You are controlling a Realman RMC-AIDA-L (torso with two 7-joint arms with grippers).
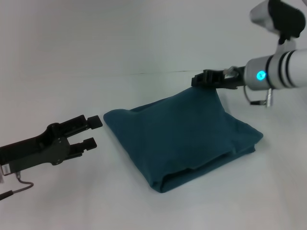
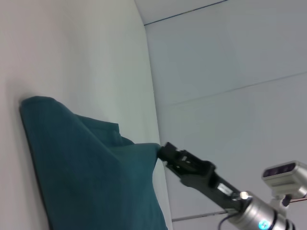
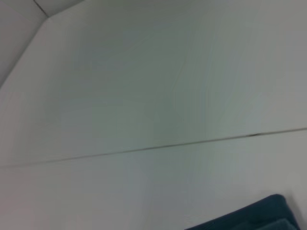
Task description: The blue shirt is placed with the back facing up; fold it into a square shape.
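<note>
I am holding the blue shirt [image 1: 184, 139], already folded into a thick packet mid-bench, by its far right corner with the right pincer [image 1: 204, 79], seemingly clamped on the peaked cloth. The left pincer [image 1: 93, 132] is hovering with fingers apart just beside the packet's left corner, nearest it, long axis running toward the bench's right edge.

Plain white table [image 1: 72, 57] w/ thin dark seam line [image 3: 144, 148] across far part, white wall behind.

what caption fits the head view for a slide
Right gripper lifts a corner of the folded blue shirt; open left gripper waits beside it.
</note>
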